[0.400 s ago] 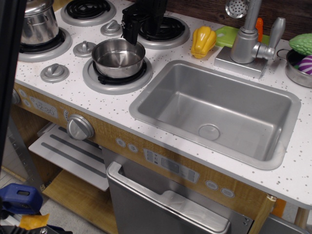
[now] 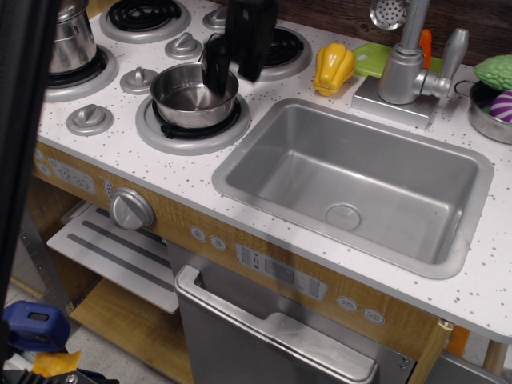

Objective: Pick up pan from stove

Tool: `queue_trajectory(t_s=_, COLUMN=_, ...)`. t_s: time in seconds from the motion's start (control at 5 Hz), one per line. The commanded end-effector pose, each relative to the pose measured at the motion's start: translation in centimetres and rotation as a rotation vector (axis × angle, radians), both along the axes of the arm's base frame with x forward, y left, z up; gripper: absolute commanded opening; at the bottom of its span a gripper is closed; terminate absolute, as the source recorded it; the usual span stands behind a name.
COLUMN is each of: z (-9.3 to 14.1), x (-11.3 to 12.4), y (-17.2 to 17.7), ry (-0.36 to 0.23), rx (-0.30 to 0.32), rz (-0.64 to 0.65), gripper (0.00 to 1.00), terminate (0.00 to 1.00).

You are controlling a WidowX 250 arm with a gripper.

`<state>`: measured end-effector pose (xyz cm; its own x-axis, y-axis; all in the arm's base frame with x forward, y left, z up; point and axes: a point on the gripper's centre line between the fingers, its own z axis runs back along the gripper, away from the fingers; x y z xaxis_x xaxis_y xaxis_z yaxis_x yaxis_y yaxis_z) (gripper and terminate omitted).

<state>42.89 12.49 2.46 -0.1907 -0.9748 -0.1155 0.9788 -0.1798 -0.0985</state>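
Note:
The pan (image 2: 192,98) is a small shiny steel pot standing on the front right burner of the stove (image 2: 114,98), a white speckled cooktop. My black gripper (image 2: 232,70) hangs over the pan's far right rim. It is open, with one finger (image 2: 214,70) dipped inside the pan and the other (image 2: 250,64) outside the wall. The jaws straddle the rim with a gap between them. The pan rests on the burner.
A taller steel pot (image 2: 72,40) stands on the left burner. Grey knobs (image 2: 90,118) lie between the burners. The sink (image 2: 360,184), faucet (image 2: 408,56), yellow toy pepper (image 2: 334,68) and a bowl of toy vegetables (image 2: 492,104) are to the right. A dark post (image 2: 16,120) blocks the left edge.
The gripper has come down, from above the pan's far side to straddling its far right rim. The pan has not moved.

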Motion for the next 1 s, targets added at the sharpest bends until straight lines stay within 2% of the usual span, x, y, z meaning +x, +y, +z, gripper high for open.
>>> queue_trajectory(t_s=0.0, z=2.8, x=0.8, y=1.1, ry=-0.089, rx=0.009, rz=0.008, gripper=1.00, terminate=0.00)
queue_trajectory(t_s=0.2, z=2.6, x=0.6, y=1.1, ry=-0.100, rx=0.012, rz=0.013, gripper=1.00, terminate=0.00)
queue_trajectory(t_s=0.4, z=2.9, x=0.4, y=1.3, ry=-0.106, rx=0.021, rz=0.023, gripper=0.00, terminate=0.00)
queue_trajectory(t_s=0.6, z=3.1, x=0.2, y=1.3, ry=-0.118, rx=0.028, rz=0.031, gripper=0.00, terminate=0.00)
queue_trajectory(t_s=0.8, z=4.9, x=0.2, y=1.3, ry=-0.150, rx=0.068, rz=0.030, gripper=0.00, terminate=0.00)
